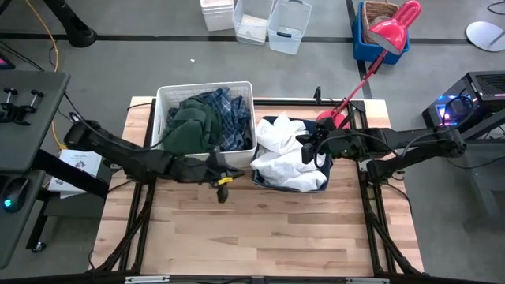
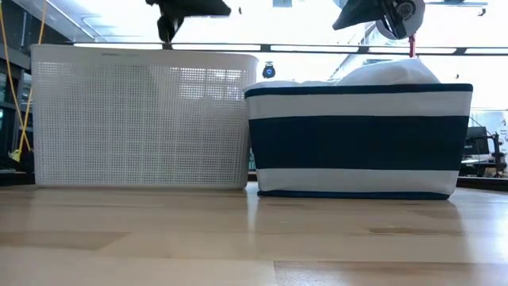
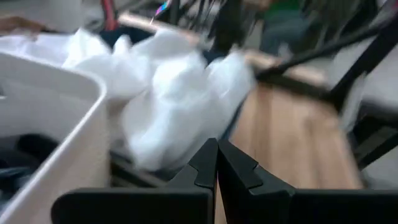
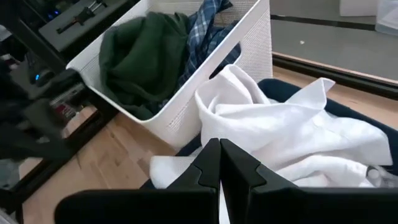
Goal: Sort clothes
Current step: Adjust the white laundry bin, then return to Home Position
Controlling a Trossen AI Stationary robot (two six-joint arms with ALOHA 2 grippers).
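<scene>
Bare wooden table (image 1: 260, 237) is filling the lower part of the high view. Left gripper (image 1: 222, 186) is hovering at frame centre, just in front of the white plastic bin (image 1: 168, 99), fingers pressed together, pinching nothing. Right gripper (image 1: 309, 147) is sitting over the navy-and-white striped fabric bin (image 2: 357, 143) right of centre, fingers likewise pressed together and empty. White garments (image 1: 286, 151) are lying heaped in the fabric bin, bulging above its rim. Dark green garment (image 1: 192, 125) and blue-and-white plaid shirt (image 1: 229, 118) are lying in the white bin, green toward its left side.
</scene>
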